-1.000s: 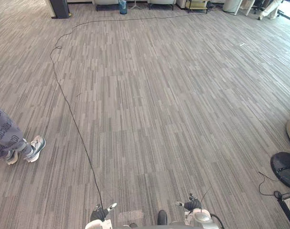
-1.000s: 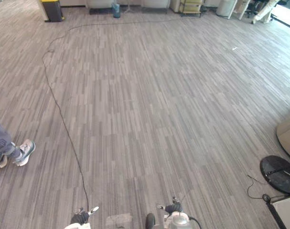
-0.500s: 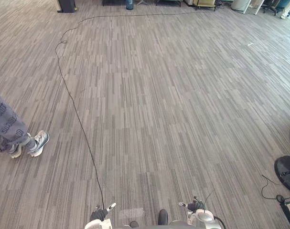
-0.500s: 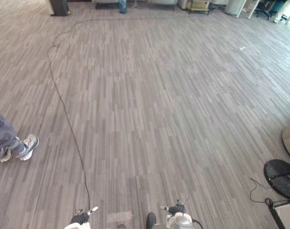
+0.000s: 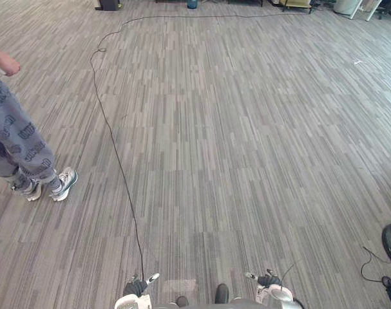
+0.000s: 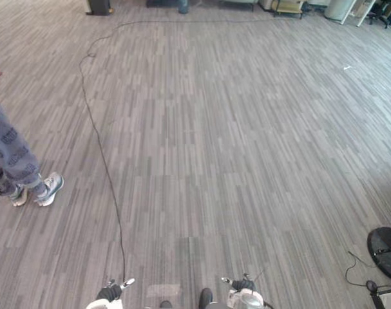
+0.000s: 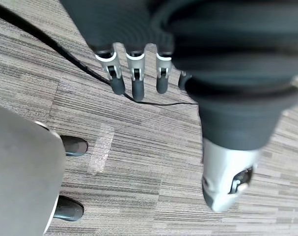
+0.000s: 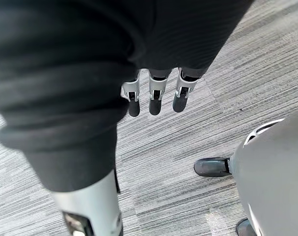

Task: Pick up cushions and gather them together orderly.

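My left hand (image 5: 136, 288) hangs low at my side over the grey striped carpet (image 5: 234, 141). In the left wrist view its fingers (image 7: 134, 73) point straight down at the floor and hold nothing. My right hand (image 5: 267, 280) hangs the same way on the other side. Its fingers (image 8: 156, 93) are straight, open and empty above the carpet.
A person in patterned grey trousers (image 5: 18, 138) and pale sneakers (image 5: 61, 185) stands at the left. A round black base (image 6: 385, 248) sits at the right edge. Furniture and a dark bin (image 6: 98, 6) line the far wall.
The whole view has swung to the left, so more of the person shows and the black base sits nearer the right edge. Both hands hang as before.
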You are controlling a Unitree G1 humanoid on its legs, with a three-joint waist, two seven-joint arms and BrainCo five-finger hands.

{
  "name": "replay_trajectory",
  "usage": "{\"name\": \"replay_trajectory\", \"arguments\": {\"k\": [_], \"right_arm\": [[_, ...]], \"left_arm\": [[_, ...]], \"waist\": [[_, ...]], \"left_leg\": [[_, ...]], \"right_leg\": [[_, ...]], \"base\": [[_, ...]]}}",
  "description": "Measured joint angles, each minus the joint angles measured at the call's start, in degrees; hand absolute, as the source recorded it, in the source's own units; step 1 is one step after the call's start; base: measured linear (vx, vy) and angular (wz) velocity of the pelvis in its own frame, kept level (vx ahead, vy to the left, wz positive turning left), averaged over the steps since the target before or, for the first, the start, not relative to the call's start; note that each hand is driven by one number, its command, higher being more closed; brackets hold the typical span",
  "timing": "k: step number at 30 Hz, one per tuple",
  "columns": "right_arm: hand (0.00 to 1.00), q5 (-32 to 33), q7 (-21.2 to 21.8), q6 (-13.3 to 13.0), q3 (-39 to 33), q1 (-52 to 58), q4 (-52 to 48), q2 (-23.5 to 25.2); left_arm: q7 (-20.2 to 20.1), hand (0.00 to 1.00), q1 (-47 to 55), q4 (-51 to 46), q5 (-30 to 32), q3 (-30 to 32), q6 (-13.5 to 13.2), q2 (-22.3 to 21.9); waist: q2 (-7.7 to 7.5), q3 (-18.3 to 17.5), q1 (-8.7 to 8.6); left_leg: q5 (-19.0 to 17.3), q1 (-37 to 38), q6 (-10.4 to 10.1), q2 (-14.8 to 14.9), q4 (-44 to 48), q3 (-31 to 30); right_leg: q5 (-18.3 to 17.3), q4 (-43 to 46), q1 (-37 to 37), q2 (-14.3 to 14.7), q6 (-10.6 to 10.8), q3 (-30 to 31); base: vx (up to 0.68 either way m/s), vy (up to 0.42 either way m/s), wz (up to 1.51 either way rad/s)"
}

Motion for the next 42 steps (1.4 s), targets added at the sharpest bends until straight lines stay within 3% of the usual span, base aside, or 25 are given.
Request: {"name": "replay_trajectory", "arguments": {"k": [3, 5, 7, 9, 11, 14, 15, 16, 17, 19, 22, 23, 24, 25, 29, 31, 33, 34, 35, 36, 37, 39, 40, 41, 42], "right_arm": [[0.00, 1.1, 0.1, -0.4, 0.0, 0.1, -0.4, -0.2], [0.00, 1.5, 0.1, -0.8, 0.0, 0.9, -2.4, -0.3], [0.00, 1.6, 0.1, -1.1, 0.1, 2.3, -4.6, -0.4], [0.00, 2.1, 0.0, -1.1, 0.5, 2.7, -5.0, -0.6], [0.00, 2.3, -0.3, -1.0, 0.5, 2.2, -5.1, -0.9], [0.00, 2.6, -0.5, -0.7, 0.5, 2.3, -5.1, -0.9], [0.00, 2.6, -0.5, -0.7, 0.6, 2.2, -5.1, -0.8], [0.00, 2.6, -0.5, -0.7, 0.6, 2.3, -5.1, -0.8], [0.00, 2.6, -0.5, -0.7, 0.6, 2.4, -5.1, -0.9], [0.00, 2.5, -0.1, -0.5, 0.6, 2.9, -5.3, 1.4], [0.00, 2.4, 0.2, -0.4, 0.5, 4.3, -7.2, 2.5], [0.00, 2.3, 0.5, -0.6, 0.5, 4.4, -7.7, 2.2], [0.00, 2.2, 0.6, -0.7, 0.6, 4.5, -8.0, 2.2], [0.00, 1.9, 0.7, -0.7, 0.6, 4.8, -9.6, 2.1], [0.00, 0.9, 1.1, -1.4, 0.6, 4.4, -11.9, 2.1], [0.00, 0.8, 1.8, -1.9, 0.6, 3.2, -12.0, 1.3], [0.00, 0.8, 1.7, -1.9, 0.8, 2.4, -10.5, -0.2], [0.00, 1.2, 1.5, -1.9, 1.2, 2.1, -9.3, -0.5], [0.00, 1.0, 1.7, -1.9, 1.7, 2.1, -8.2, -0.4], [0.00, 1.1, 1.7, -2.0, 1.6, 1.9, -8.0, -0.7], [0.00, 0.8, 1.6, -2.1, 1.7, 0.4, -7.0, -2.0], [0.00, 0.8, 1.7, -2.2, -0.1, 0.0, -6.9, -2.2], [0.00, 0.8, 1.6, -2.2, -0.7, -0.2, -7.3, -2.0], [0.00, 0.9, 1.6, -2.0, -0.2, -0.1, -7.3, -1.9], [0.00, 0.9, 1.6, -1.9, 0.2, -0.1, -7.2, -1.9]], "left_arm": [[-0.2, 0.00, 0.0, -0.2, -0.1, 0.0, 0.0, 0.0], [-0.4, 0.00, -0.1, -2.5, -0.2, 0.5, 0.0, -0.2], [-1.1, 0.00, 0.1, -4.3, -0.2, 0.8, -0.1, -0.7], [-1.5, 0.00, 0.0, -5.6, -0.3, 1.1, -0.1, -0.9], [-1.6, 0.00, -0.2, -7.6, -1.2, 2.4, -0.3, -1.3], [-2.4, 0.00, -0.2, -8.8, -3.0, 3.5, -0.6, -1.3], [-2.4, 0.00, -0.2, -9.2, -3.1, 3.5, -0.7, -1.3], [-2.4, 0.00, -0.1, -9.2, -3.6, 3.6, -0.9, -1.1], [-2.4, 0.00, 0.0, -9.2, -3.6, 3.7, -1.0, -0.9], [-2.4, 0.00, 0.2, -8.6, -3.4, 5.6, -1.2, 0.3], [-2.3, 0.00, 0.3, -6.2, -2.9, 6.7, -0.2, 1.5], [-2.3, 0.00, 0.8, -5.8, -2.8, 5.6, 0.1, 2.2], [-2.3, 0.00, 0.8, -5.7, -2.8, 5.1, 0.2, 2.5], [-2.4, 0.00, 0.7, -5.7, -2.8, 3.8, 0.6, 3.2], [-2.4, 0.00, 0.2, -5.8, -2.9, 3.5, 0.5, 3.3], [-2.2, 0.00, -1.8, -4.9, -2.8, 3.4, 0.5, 2.1], [-0.7, 0.00, -4.1, -3.2, -2.2, 2.2, 0.5, 0.5], [-0.5, 0.00, -5.0, -2.2, -1.8, 0.4, 0.5, 0.4], [-0.7, 0.00, -4.7, -1.8, -1.3, 0.3, 0.5, 0.4], [-0.7, 0.00, -4.9, -1.0, -1.1, 0.3, 0.5, 0.1], [-0.9, 0.00, -5.0, 0.3, -0.5, 0.6, 0.6, -1.1], [-0.9, 0.00, -4.9, 0.8, 0.1, 1.3, 0.7, -1.7], [-0.9, 0.00, -4.8, 0.9, 1.0, 3.0, 0.9, -2.0], [-1.0, 0.00, -4.8, 0.6, 1.1, 3.6, 1.0, -2.1], [-0.9, 0.00, -4.6, 0.2, 1.1, 3.6, 1.0, -2.1]], "waist": [[0.19, 0.4, -0.12], [0.55, 2.1, 0.08], [1.42, 2.9, 1.52], [1.22, 3.2, 1.60], [1.73, 4.4, 2.62], [0.86, 5.1, 3.13], [0.80, 5.1, 3.37], [0.51, 4.8, 3.73], [0.26, 4.6, 3.98], [-2.57, 2.8, 5.02], [-3.46, 2.6, 5.64], [-3.32, 2.8, 5.65], [-3.08, 3.0, 5.57], [-2.75, 3.3, 4.87], [-1.87, 3.7, 3.60], [-1.28, 4.3, 2.12], [-0.50, 4.8, 1.43], [-1.01, 4.9, 0.00], [-2.93, 5.2, -0.74], [-3.06, 5.3, -1.15], [-0.33, 5.5, -0.75], [1.50, 5.4, -1.00], [2.65, 5.9, -1.07], [3.09, 6.2, -0.99], [3.17, 6.4, -0.61]], "left_leg": [[-1.1, -1.8, -0.2, 0.3, 2.2, -0.5], [-8.3, -7.2, -1.4, 1.8, 14.7, -1.2], [-12.2, -10.6, -2.9, 3.7, 24.5, 0.2], [-12.1, -16.7, -3.8, 5.4, 36.5, 2.9], [-14.4, -22.0, -3.5, 10.1, 45.3, 7.0], [-13.3, -27.5, -4.0, 12.5, 39.8, 8.0], [-10.6, -28.8, -4.3, 12.4, 34.8, 8.0], [-4.0, -29.6, -4.8, 12.0, 30.4, 8.0], [-2.0, -29.5, -4.7, 11.7, 29.9, 8.2], [-5.5, -30.0, -1.2, 9.7, 32.3, 11.2], [-9.4, -26.8, 0.6, 8.9, 33.9, 12.2], [-11.4, -23.0, 0.3, 8.3, 32.1, 12.7], [-12.0, -21.1, 0.3, 8.0, 31.2, 12.7], [-12.3, -15.7, 0.6, 7.1, 28.5, 12.6], [-12.4, -3.4, 0.5, 7.2, 19.7, 12.7], [-12.7, 1.7, -0.1, 7.5, 15.0, 12.7], [-12.7, 4.2, -0.1, 8.5, 13.4, 12.1], [-12.6, 6.2, -0.2, 8.2, 12.1, 9.9], [-12.5, 9.2, -0.4, 6.8, 10.9, 7.4], [-12.7, 10.4, -1.0, 7.1, 10.9, 6.2], [-11.1, 11.1, -3.7, 9.7, 11.9, 5.2], [-8.6, 10.2, -7.8, 12.0, 16.3, 2.5], [-5.8, 7.2, -9.0, 14.2, 25.5, 0.4], [0.6, 2.3, -10.6, 16.0, 38.4, -1.7], [2.1, 0.5, -11.4, 16.8, 42.9, -2.3]], "right_leg": [[-2.8, 4.4, -2.1, -0.3, -0.2, -0.4], [-8.2, 12.3, -4.7, -1.0, -0.9, -1.4], [-11.8, 16.6, -5.7, -0.8, -0.9, -1.4], [-13.4, 17.8, -6.1, -1.2, -1.3, -1.4], [-14.1, 17.4, -4.2, -1.2, -1.8, -1.7], [-16.0, 16.9, -1.4, -3.6, 0.0, -2.1], [-16.6, 16.2, -0.4, -4.6, 1.0, -2.0], [-17.5, 15.3, 0.5, -5.9, 2.6, -1.6], [-17.8, 15.0, 0.9, -6.3, 3.0, -1.3], [-16.3, 14.1, 1.0, -9.0, 3.6, 1.2], [-13.8, 24.4, -1.2, -10.9, 6.2, 3.6], [-10.4, 36.8, -5.7, -12.2, 8.5, 5.5], [-7.7, 43.6, -8.4, -12.7, 9.1, 6.5], [-6.6, 60.3, -14.8, -13.6, 9.4, 7.7], [-11.1, 66.9, -23.0, -12.6, 4.6, 0.7], [-13.7, 56.6, -28.1, -10.9, 2.0, -4.3], [-11.9, 40.8, -30.2, -8.0, 0.4, -7.1], [-5.9, 26.8, -29.9, -5.6, 0.5, -6.7], [3.0, 19.3, -29.1, -4.9, -2.3, -4.3], [5.8, 20.6, -28.9, -4.5, -5.8, -3.3], [1.3, 25.2, -29.3, -2.8, -5.6, -4.2], [-4.3, 30.0, -29.8, -1.4, -6.7, -5.0], [-7.7, 31.6, -28.0, 0.0, -7.2, -5.9], [-9.8, 30.5, -24.6, 1.6, -7.6, -6.0], [-10.1, 29.8, -23.3, 2.1, -7.7, -5.5]], "base": [[-0.02, -0.019, 0.16], [0.02, -0.025, 0.23], [0.04, -0.023, 0.08], [0.09, -0.017, 0.12], [0.14, 0.015, 0.02], [0.28, 0.125, 0.06], [0.43, 0.279, -0.10], [0.33, 0.245, -0.14], [0.47, 0.324, -0.15], [0.62, 0.318, -0.22], [0.57, 0.294, -0.13], [0.41, 0.179, -0.10], [0.55, 0.172, 0.05], [0.34, 0.079, 0.16], [0.50, 0.011, 0.01], [0.46, -0.083, 0.15], [0.54, -0.155, 0.32], [0.56, -0.218, 0.55], [0.59, -0.242, 0.58], [0.58, -0.227, 0.10], [0.44, -0.176, -0.11], [0.63, -0.270, -0.14], [0.71, -0.304, -0.05], [0.60, -0.230, -0.04], [0.57, -0.124, -0.17]]}}
